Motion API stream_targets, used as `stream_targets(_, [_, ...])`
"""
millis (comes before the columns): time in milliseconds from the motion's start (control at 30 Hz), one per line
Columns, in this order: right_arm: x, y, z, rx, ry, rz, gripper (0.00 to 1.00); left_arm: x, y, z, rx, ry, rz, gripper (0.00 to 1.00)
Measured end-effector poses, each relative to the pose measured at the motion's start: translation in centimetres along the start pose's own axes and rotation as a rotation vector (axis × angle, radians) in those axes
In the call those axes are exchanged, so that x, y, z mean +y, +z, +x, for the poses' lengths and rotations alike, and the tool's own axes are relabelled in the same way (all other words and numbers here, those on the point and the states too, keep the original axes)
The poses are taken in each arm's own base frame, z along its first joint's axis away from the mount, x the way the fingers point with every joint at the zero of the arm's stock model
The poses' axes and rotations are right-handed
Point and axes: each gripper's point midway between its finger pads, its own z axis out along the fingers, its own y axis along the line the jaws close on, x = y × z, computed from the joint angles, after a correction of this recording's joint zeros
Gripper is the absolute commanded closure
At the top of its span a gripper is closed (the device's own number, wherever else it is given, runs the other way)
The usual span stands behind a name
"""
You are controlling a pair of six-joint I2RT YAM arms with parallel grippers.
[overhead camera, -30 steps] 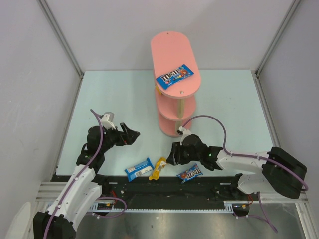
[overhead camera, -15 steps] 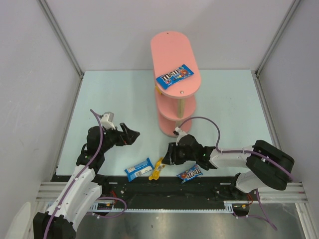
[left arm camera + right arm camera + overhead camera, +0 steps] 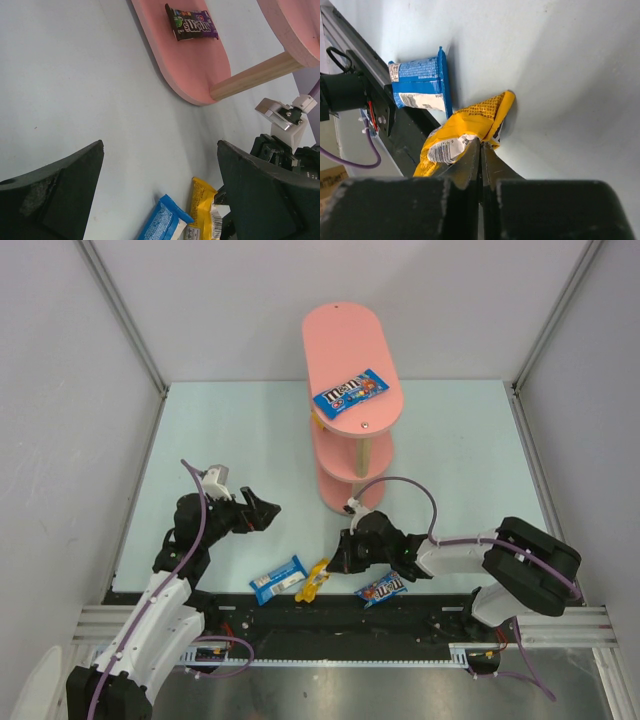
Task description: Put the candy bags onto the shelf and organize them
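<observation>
Candy bag [image 3: 465, 122], yellow, edge pinched between right gripper [image 3: 481, 146] tips

Slides the right gripper [image 3: 338, 562] leftward to the yellow candy bag [image 3: 316, 580]. Shuts its half-open jaws flat onto that bag's crumpled edge. Draws the right forearm and elbow leftward behind it.
</observation>
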Motion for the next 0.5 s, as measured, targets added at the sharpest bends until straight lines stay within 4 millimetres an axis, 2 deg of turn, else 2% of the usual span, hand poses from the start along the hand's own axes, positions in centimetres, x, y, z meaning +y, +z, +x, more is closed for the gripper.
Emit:
stream_targets(200, [0.9,-0.8,-0.2,-0.001,-0.066,-0.042,1.0,0.0,0.0,0.0,0.001,-0.001,0.0,0.0])
stream_targets(400, [5.4,-5.0,-2.8,-0.128,-0.226,-0.21,1.0,-0.2,0.0,0.2,0.008,-0.005,0.01,0.0])
stream_targets(500, [6.4,-7.2,-3.9,-0.195,-0.276,-0.282,1.0,-0.2,0.1,0.4,0.02,-0.013,0.014,0.0])
